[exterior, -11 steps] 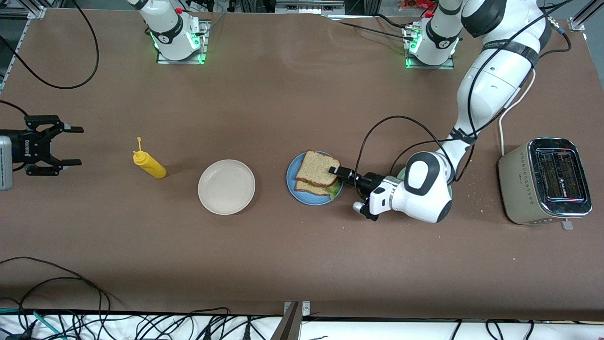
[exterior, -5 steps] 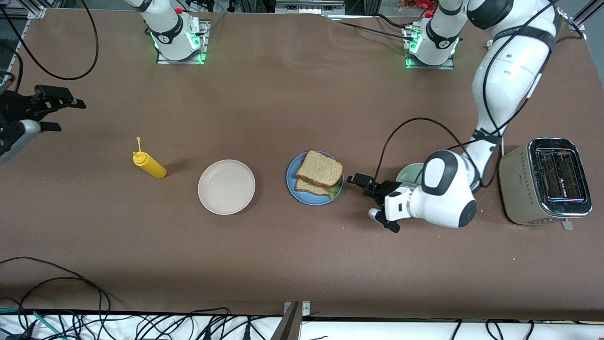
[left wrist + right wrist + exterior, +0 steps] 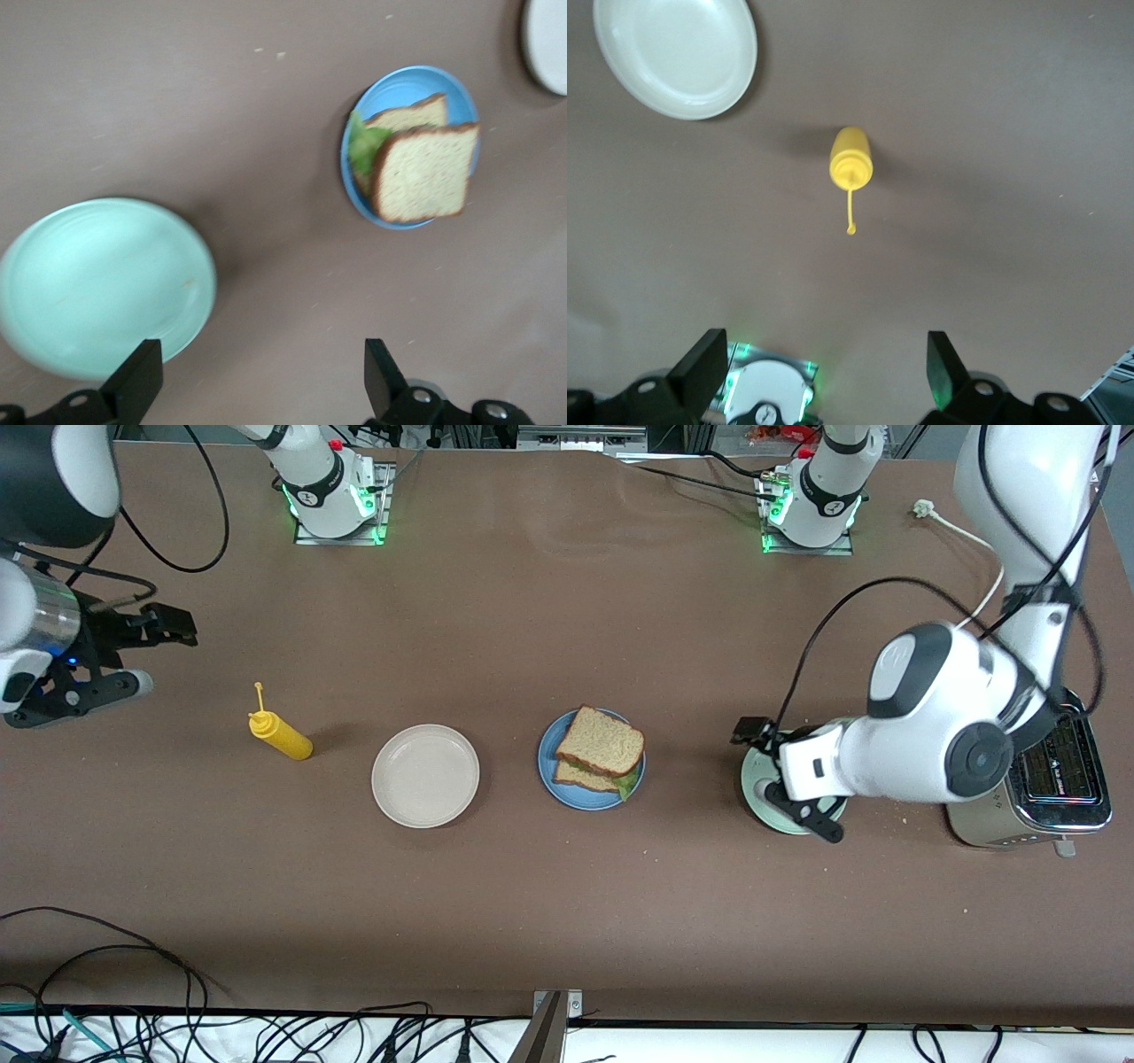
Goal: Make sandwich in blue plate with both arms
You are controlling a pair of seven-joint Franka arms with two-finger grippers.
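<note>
The sandwich (image 3: 601, 751), two brown bread slices with green lettuce peeking out, lies on the blue plate (image 3: 547, 760) at mid-table. The left wrist view shows the sandwich (image 3: 416, 168) and the blue plate (image 3: 403, 88) too. My left gripper (image 3: 784, 779) hangs open and empty over the pale green plate (image 3: 757, 790), apart from the sandwich. In its own view the left gripper (image 3: 261, 385) has only bare table between its fingers. My right gripper (image 3: 155, 654) is open and empty, up over the right arm's end of the table. Under the right gripper (image 3: 828, 372) lies brown table.
A beige plate (image 3: 425, 775) and a yellow squeeze bottle (image 3: 282, 735) stand beside the blue plate toward the right arm's end. A silver toaster (image 3: 1063, 775) sits at the left arm's end, partly covered by the left arm. The right arm's base (image 3: 771, 398) shows below its gripper.
The left gripper let go of the top bread slice, opened and drew back from the blue plate to over the pale green plate. The right arm lifted and turned.
</note>
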